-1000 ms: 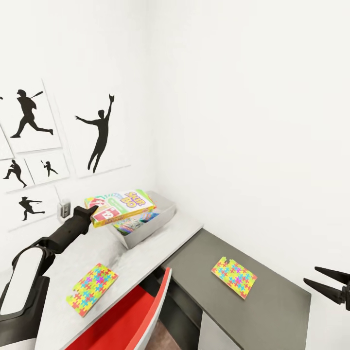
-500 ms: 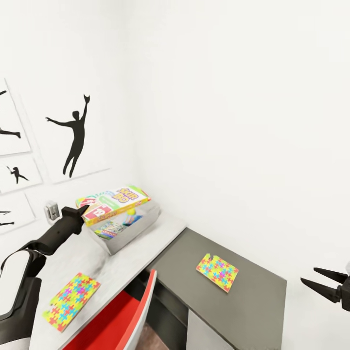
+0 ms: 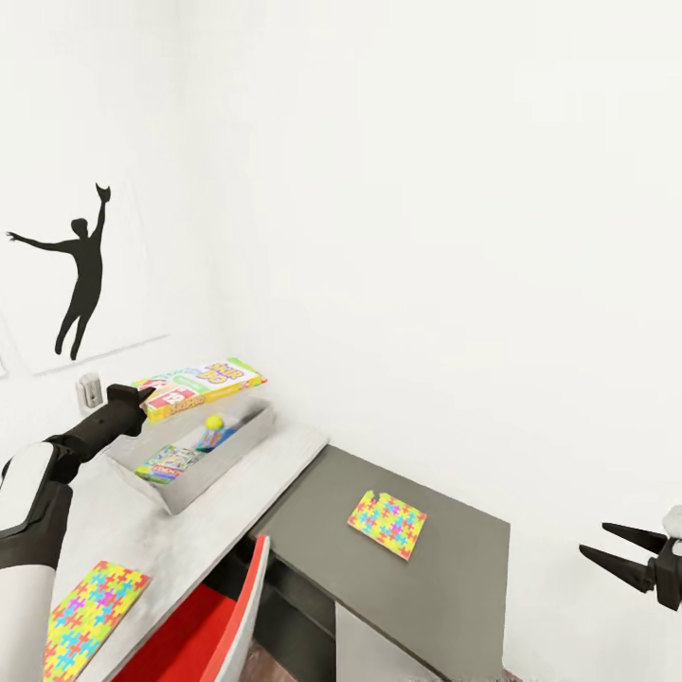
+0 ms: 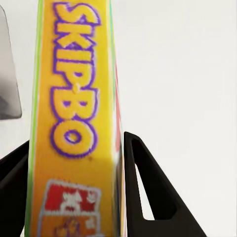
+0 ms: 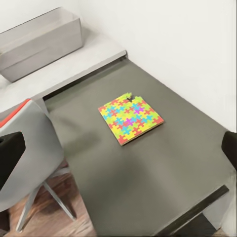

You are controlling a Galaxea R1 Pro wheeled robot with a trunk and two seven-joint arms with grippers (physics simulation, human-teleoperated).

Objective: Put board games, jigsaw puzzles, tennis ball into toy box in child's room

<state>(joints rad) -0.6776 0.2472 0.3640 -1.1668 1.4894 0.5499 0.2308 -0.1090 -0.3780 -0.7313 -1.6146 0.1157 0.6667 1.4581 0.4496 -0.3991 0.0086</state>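
- Left arm (image 3: 38, 493): reaches forward and up from the lower left of the head view; white upper segment, black forearm.
- Left gripper (image 3: 142, 398): clamped on one end of the game box (image 3: 199, 384), which is held roughly level, off the surface.
- Left wrist view: black fingers (image 4: 148, 197) sit on either side of the box's narrow edge, pressed against it.
- Right gripper (image 3: 616, 552): at the lower right edge of the head view, low and well apart from the left one.
- Right fingers (image 3: 630, 535): spread in a V, tips pointing left, nothing between them.
- Right wrist view: dark fingertips (image 5: 10, 158) at opposite edges, wide apart.
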